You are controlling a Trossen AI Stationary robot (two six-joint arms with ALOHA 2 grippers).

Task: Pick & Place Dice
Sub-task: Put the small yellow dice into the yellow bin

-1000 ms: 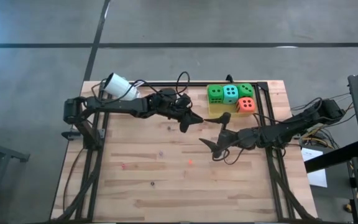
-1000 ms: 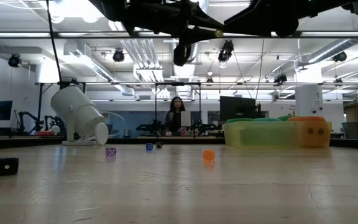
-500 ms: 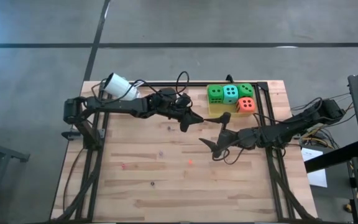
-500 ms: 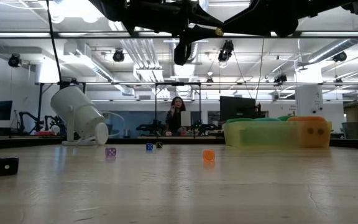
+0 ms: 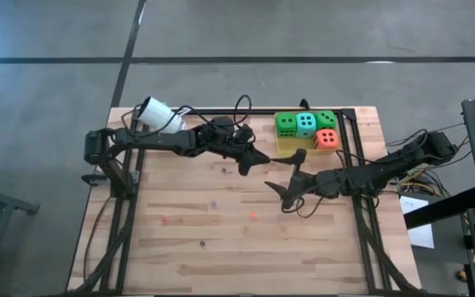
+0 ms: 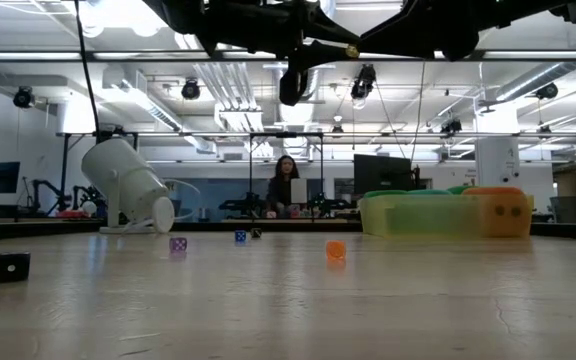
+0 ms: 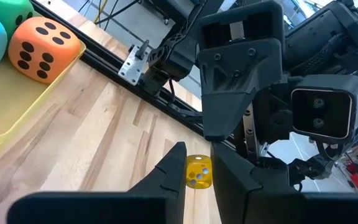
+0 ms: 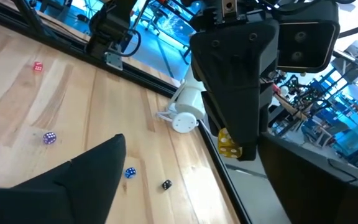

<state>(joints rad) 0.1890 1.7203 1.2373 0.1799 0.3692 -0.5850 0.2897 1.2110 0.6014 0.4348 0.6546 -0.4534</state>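
Our left hand grips a small yellow die above the desk, facing our open right hand. We judge a handover; the right must close.

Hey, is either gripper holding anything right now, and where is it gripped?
The left gripper pinches a small yellow die by two opposite faces. The right gripper holds nothing.

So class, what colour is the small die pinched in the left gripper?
Yellow die, clearest in the left wrist view.
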